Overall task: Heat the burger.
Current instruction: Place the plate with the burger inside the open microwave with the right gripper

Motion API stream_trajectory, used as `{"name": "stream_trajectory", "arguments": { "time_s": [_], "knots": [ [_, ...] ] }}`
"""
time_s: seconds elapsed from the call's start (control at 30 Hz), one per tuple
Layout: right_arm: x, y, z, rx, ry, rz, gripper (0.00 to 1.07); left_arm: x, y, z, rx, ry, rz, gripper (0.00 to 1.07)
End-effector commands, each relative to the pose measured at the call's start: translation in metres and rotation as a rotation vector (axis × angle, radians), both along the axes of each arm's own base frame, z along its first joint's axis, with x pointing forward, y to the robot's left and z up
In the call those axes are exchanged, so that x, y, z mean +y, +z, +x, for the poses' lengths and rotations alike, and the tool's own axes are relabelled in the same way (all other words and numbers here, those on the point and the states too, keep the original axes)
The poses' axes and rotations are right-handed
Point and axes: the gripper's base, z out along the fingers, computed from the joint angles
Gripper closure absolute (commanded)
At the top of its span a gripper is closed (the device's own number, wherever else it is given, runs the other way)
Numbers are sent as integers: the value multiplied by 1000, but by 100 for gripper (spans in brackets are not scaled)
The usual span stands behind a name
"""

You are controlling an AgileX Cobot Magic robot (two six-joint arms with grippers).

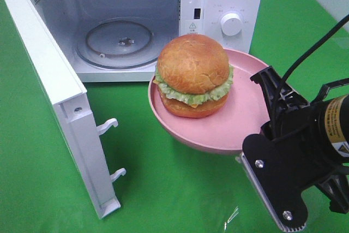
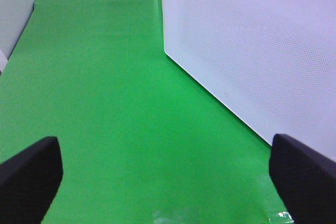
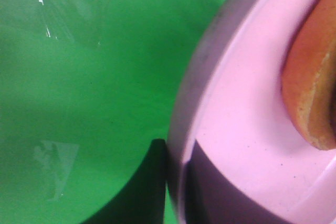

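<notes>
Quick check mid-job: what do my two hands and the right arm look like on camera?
The right hand is black, with a flat plate bearing silver screws, a black cable and a yellow warning label. The left hand shows two black, round-cornered fingers.

Your right arm (image 1: 305, 151) is black all over at this end, with a smooth, rounded, solid wrist housing. Its flat black plate (image 1: 272, 181) carries two silver screws (image 1: 259, 163), one near each end, and a pale grey strip (image 1: 255, 189) runs along its long edge. Behind the plate, a yellow-orange label (image 1: 334, 124) wraps round the dark barrel. A small warning triangle (image 1: 342, 147) is printed on it, but the lettering is too small to read. A thin black cable (image 1: 313, 50) curves away from the housing. Of your left gripper (image 2: 167, 182) you see only two matte black fingers (image 2: 29, 177), blunt with rounded corners.
</notes>
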Motion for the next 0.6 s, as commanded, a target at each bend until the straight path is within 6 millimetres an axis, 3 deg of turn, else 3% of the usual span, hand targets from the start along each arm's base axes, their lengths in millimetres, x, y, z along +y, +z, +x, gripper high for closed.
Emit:
{"name": "stream_trajectory", "arguments": {
  "time_s": [0.03, 0.6],
  "knots": [
    [5, 4, 0, -18, 53, 32, 107, 0, 0, -2, -28, -1, 3, 4],
    [6, 3, -3, 2, 102, 10, 107, 0, 0, -2, -28, -1, 3, 4]
  ]
}}
